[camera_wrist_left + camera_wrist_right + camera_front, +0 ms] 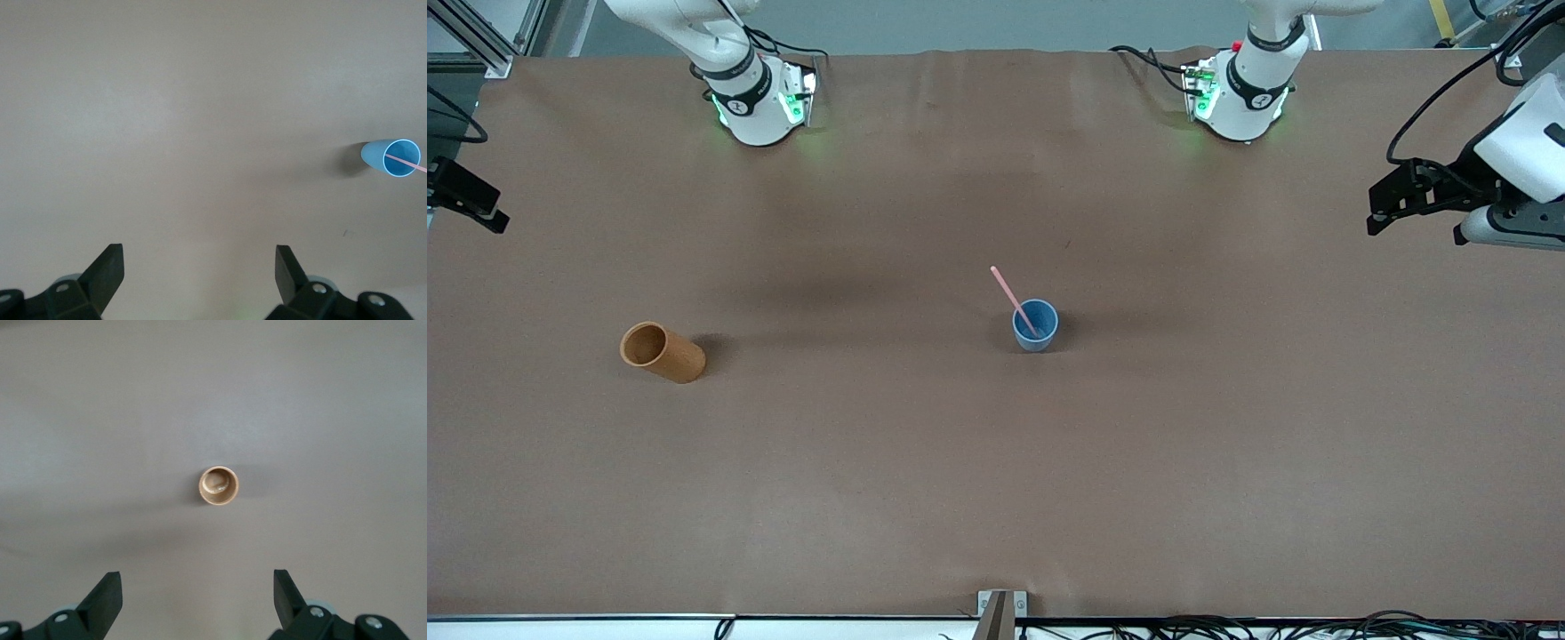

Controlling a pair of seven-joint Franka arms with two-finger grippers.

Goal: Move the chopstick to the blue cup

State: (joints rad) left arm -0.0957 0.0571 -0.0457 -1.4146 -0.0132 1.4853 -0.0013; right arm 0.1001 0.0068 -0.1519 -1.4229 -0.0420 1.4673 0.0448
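Note:
The blue cup (pixel 1035 325) stands upright near the middle of the table. The pale pink chopstick (pixel 1009 293) rests in it, its lower end inside and its upper part leaning out over the rim toward the robots' bases. In the left wrist view the blue cup (pixel 393 159) shows off to one side with the chopstick (pixel 420 169) across its mouth. My left gripper (pixel 1380 213) hangs open and empty in the air at the left arm's end of the table, well apart from the cup; its fingers (pixel 107 270) hold nothing. My right gripper (pixel 489 213) hangs open and empty at the right arm's end.
An orange-brown cylindrical cup (pixel 663 352) stands toward the right arm's end of the table; the right wrist view looks straight down into this cup (pixel 218 485). Brown paper covers the table (pixel 1227 462). A small bracket (pixel 1000 609) sits at the edge nearest the front camera.

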